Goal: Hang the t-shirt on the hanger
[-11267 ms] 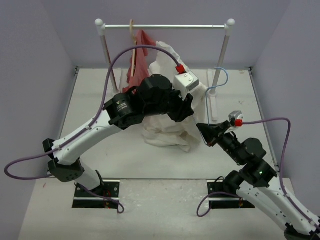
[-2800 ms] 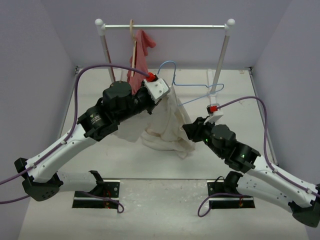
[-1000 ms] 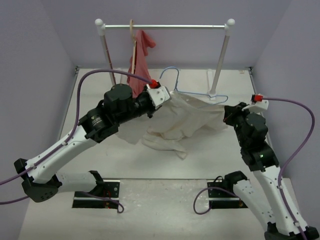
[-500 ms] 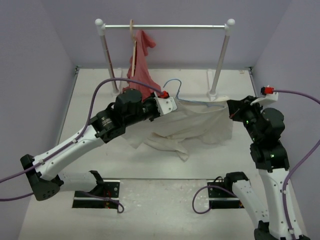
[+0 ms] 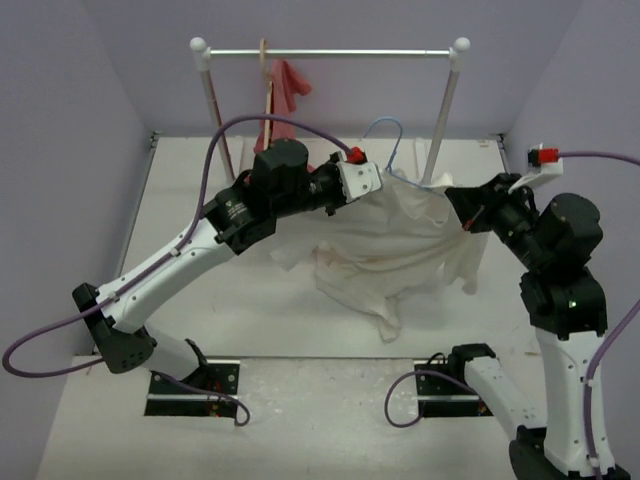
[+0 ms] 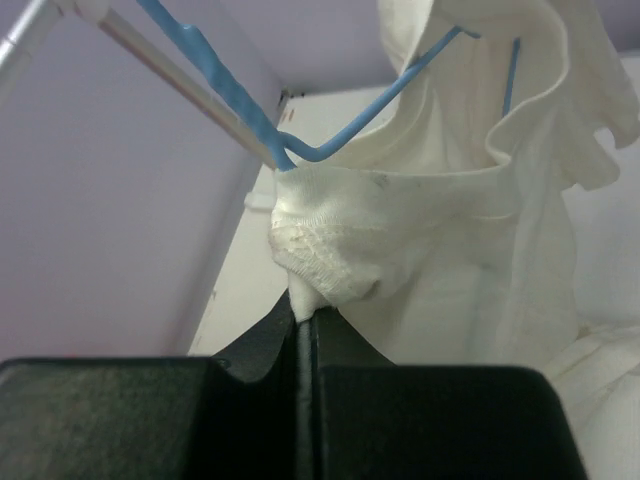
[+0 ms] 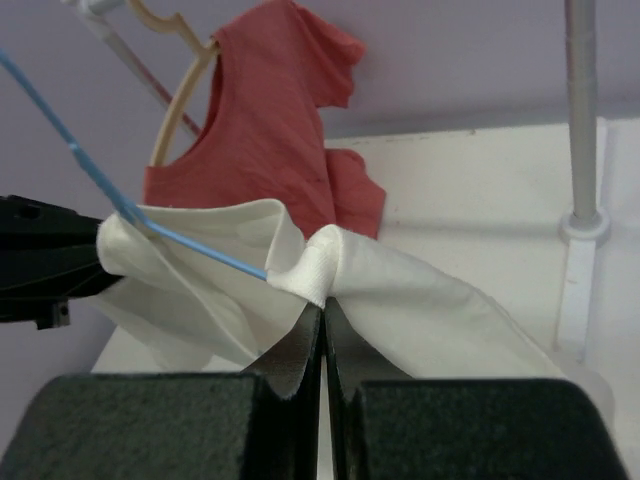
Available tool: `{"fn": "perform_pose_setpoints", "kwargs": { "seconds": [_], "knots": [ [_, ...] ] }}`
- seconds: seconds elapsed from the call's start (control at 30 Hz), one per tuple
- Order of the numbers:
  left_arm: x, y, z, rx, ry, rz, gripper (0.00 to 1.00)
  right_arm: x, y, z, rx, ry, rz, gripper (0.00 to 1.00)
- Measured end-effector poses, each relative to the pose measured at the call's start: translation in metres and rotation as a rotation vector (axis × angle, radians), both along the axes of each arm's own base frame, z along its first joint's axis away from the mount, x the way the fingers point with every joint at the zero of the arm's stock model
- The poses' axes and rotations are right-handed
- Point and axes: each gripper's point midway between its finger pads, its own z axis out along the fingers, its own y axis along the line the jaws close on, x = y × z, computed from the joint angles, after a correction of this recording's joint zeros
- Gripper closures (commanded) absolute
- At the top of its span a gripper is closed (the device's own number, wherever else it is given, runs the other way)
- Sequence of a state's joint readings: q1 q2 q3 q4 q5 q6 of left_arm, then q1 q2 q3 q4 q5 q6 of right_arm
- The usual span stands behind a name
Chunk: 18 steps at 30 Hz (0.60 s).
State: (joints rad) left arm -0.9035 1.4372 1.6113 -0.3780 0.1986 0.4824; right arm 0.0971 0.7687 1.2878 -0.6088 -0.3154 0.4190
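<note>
The cream t-shirt hangs stretched in the air between both arms, its lower part drooping toward the table. My left gripper is shut on a bunched fold of the t-shirt at its left shoulder. My right gripper is shut on a fold of the t-shirt at the right shoulder. The thin light-blue hanger sits inside the shirt, its hook sticking up above the cloth. In the left wrist view the hanger runs into the neck opening. Its wire disappears under the cloth by the right jaws.
A white clothes rail on two posts crosses the back of the table. A red garment hangs from it on a wooden hanger, at the left. The right post stands just behind the t-shirt.
The right arm has lifted its side of the t-shirt and carried it right and toward the rail. The hanger hook now stands higher, near the right post. Both grips held.
</note>
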Motion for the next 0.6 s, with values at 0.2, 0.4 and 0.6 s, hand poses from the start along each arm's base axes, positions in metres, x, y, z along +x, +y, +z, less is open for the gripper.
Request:
{"fn": "perform_pose_setpoints", "kwargs": {
  "seconds": [0.2, 0.4, 0.6],
  "knots": [
    [-0.011, -0.034, 0.043, -0.083, -0.009, -0.148, 1.00, -0.002, 0.025, 0.033, -0.050, -0.012, 0.153, 1.00],
    [-0.020, -0.051, -0.020, -0.045, 0.126, -0.191, 1.00, -0.010, 0.030, -0.036, -0.067, 0.146, 0.199, 1.00],
    [-0.027, -0.060, -0.049, -0.025, 0.201, -0.208, 1.00, -0.013, 0.043, -0.049, -0.086, 0.186, 0.261, 0.66]
  ]
}}
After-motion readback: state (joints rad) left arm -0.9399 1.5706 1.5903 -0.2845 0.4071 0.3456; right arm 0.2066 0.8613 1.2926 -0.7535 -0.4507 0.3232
